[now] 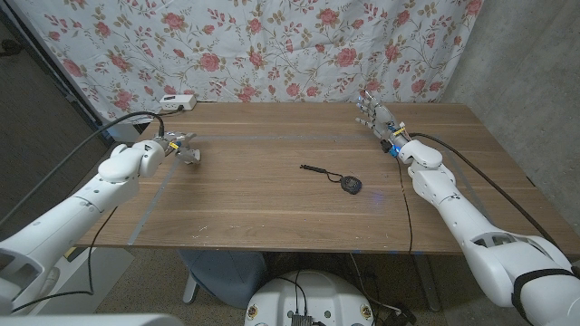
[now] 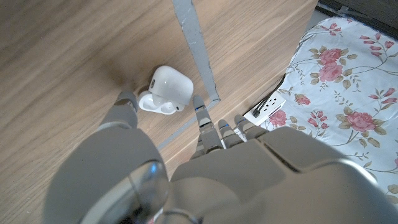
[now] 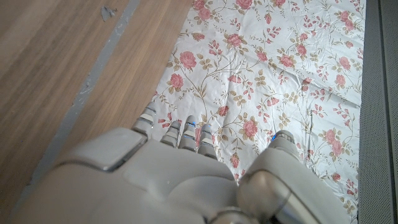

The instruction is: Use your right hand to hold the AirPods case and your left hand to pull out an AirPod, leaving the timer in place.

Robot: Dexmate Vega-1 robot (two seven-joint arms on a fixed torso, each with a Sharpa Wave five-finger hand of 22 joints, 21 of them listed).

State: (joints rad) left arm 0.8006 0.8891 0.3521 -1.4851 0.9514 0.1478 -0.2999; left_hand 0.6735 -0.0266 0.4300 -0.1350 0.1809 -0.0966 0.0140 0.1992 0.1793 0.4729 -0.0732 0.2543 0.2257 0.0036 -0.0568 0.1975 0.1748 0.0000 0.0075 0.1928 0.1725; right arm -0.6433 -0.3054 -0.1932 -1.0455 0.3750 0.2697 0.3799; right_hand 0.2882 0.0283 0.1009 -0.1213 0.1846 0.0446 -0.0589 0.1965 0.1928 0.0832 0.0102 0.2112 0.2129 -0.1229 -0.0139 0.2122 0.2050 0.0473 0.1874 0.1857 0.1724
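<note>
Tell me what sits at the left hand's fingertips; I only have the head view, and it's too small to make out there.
Observer: The left wrist view shows a white AirPods case lying on the table, apparently with its lid open.
Operator: Is the hand gripping it?
Observer: No. The left hand has its thumb on one side of the case and its fingers on the other, spread rather than closed on it.
Operator: And the other hand, anything in it?
Observer: In the right wrist view the right hand holds nothing; its fingers show bare against the floral cloth.
</note>
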